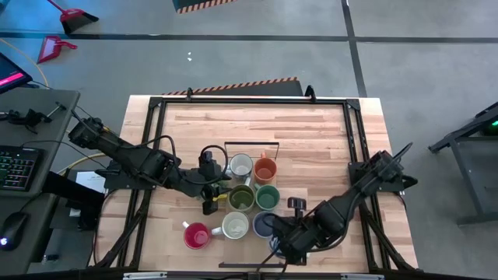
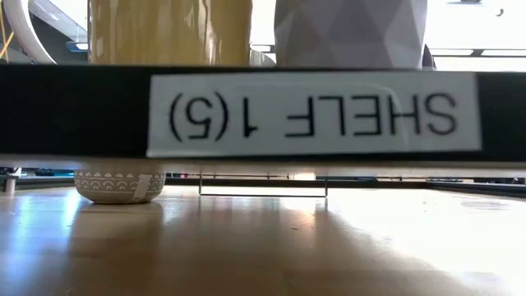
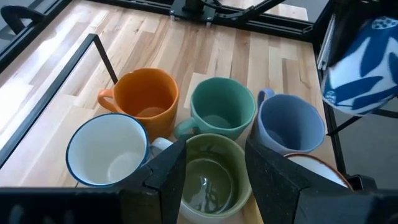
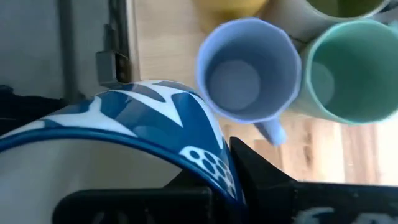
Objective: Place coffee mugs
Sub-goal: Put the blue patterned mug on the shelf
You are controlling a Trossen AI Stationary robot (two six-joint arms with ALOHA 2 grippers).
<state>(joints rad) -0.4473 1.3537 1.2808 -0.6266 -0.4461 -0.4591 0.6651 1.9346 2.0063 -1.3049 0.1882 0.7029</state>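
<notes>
Blue-patterned mug (image 4: 124,124), nearest lens: our right gripper (image 1: 282,247) pinched on its rim, just beside blue-grey mug (image 1: 264,224). Our left gripper (image 1: 215,196): fingers (image 3: 168,177) parted, above olive mug (image 3: 208,177) rim, not clamped. Orange (image 3: 146,93), teal (image 3: 222,107), white (image 3: 106,149), cream (image 1: 235,225), red (image 1: 196,235) mugs clustered around olive mug on desk (image 1: 311,132).

This is a robotics lab or test workshop, not a home. A wooden table (image 1: 257,132) framed with black metal rails sits on a bare grey concrete floor (image 1: 233,66) marked with dark tape lines and a hazard-striped strip (image 1: 241,85). Beside it stands a desk with a backlit keyboard (image 1: 17,167) and mouse (image 1: 13,231). A red dustpan (image 1: 56,48) lies on the floor. A printed label (image 2: 312,113) reads "SHELF 1(5)", upside down.
</notes>
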